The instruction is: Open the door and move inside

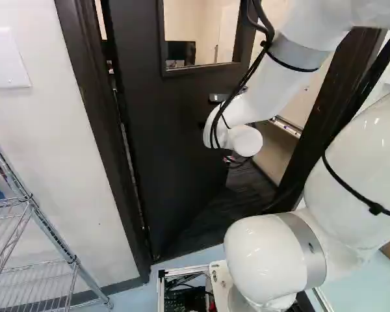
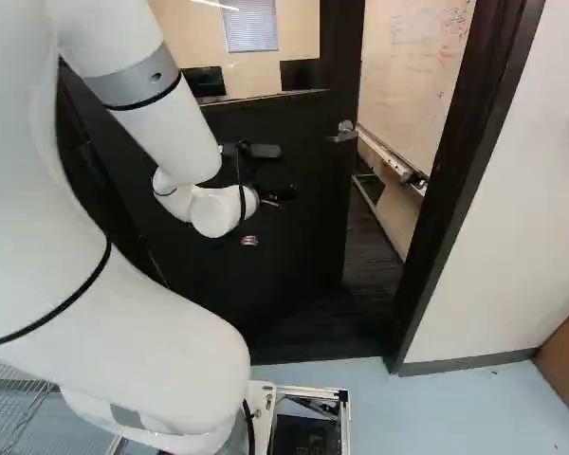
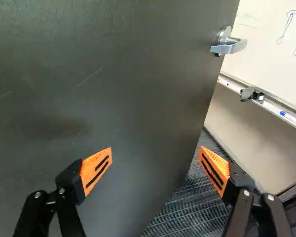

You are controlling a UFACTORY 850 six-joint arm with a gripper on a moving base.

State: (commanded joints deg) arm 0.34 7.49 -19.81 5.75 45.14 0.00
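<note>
Door [image 3: 118, 94] found ajar, its free edge turned inward past the doorway; a gap is left between that edge and the dark frame [image 2: 476, 133] at the right of the right base view. Metal handle [image 3: 229, 46] mounted close to the free edge. Window [image 2: 289, 28] set in the upper part of the door; dark monitors [image 2: 204, 81] seen through it.

Gripper [image 2: 277, 194] positioned in front of the door, lower than the handle and towards the hinge side. In the wrist view, its fingers are spread wide apart and nothing is clamped; one orange pad [image 3: 96, 170] is seen against the door face, the other against the room beyond. Contact with the door cannot be determined.

Beyond the gap, dark carpet [image 3: 190, 210] and a whiteboard [image 3: 266, 37] are observed; a blue-capped marker [image 3: 290, 119] is held on its tray [image 3: 274, 107]. Wire shelf [image 1: 31, 211] noted beside the wall at the left of the left base view.
</note>
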